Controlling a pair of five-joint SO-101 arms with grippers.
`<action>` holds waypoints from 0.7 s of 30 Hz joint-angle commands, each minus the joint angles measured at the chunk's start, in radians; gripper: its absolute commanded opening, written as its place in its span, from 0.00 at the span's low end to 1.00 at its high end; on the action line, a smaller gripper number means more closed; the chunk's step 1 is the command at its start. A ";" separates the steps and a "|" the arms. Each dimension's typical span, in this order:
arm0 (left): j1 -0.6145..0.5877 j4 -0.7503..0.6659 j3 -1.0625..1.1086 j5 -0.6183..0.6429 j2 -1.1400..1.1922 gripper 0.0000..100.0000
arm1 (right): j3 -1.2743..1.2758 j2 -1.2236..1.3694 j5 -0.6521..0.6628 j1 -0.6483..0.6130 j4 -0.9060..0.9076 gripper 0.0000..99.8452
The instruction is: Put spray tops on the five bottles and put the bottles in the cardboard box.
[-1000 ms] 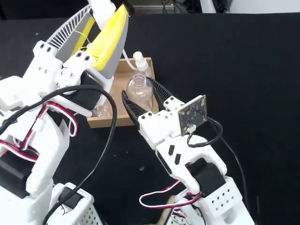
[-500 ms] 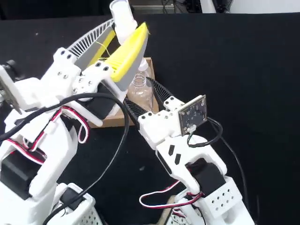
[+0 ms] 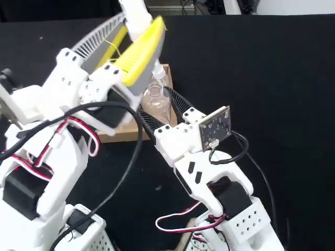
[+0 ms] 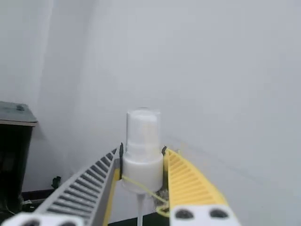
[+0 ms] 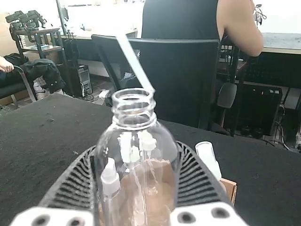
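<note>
White plastic spray top, clenched in left gripper, has its tube at the mouth of the clear plastic bottle grasped by right gripper.

The spray top sits between the left gripper's fingers, above the bottle, with its tube slanting down to the bottle's mouth. The bottle stands upright between the right gripper's fingers. Just behind it, on the table, lies the box, with a capped bottle in it
</note>
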 commanded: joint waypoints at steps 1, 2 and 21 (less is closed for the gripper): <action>-0.085 0.006 -0.010 -0.008 -0.005 0.03 | -0.008 -0.024 0.000 -0.008 -0.011 0.01; -0.087 0.008 -0.008 -0.006 -0.005 0.03 | -0.008 -0.024 0.000 -0.008 -0.011 0.01; 0.035 0.009 -0.022 -0.006 -0.011 0.03 | -0.008 -0.024 0.000 -0.008 -0.011 0.01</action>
